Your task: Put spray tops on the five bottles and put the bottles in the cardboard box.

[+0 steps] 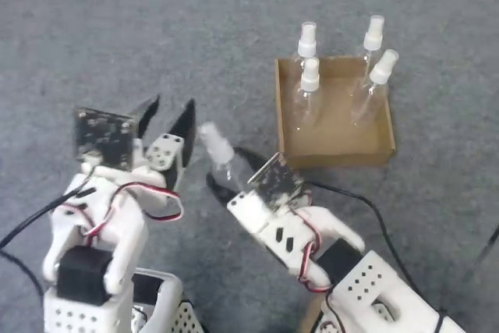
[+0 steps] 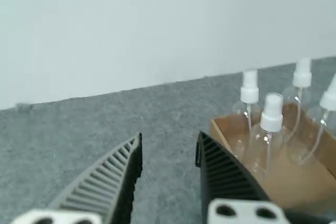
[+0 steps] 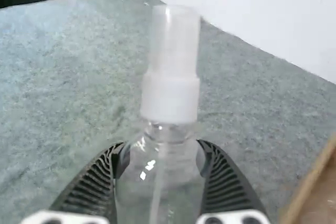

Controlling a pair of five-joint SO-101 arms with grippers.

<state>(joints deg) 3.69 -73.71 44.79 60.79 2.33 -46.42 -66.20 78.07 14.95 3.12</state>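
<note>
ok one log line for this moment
cardboard box: four capped bottles inside | right gripper: shut on fifth bottle, spray top on | left gripper: open, empty

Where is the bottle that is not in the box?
In the high view, the right gripper holds the bottle just left of the box.

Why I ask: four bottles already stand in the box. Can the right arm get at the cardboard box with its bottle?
Probably yes. The right gripper, shut on the capped bottle, is beside the cardboard box with nothing between; the four bottles leave some floor bare.
</note>
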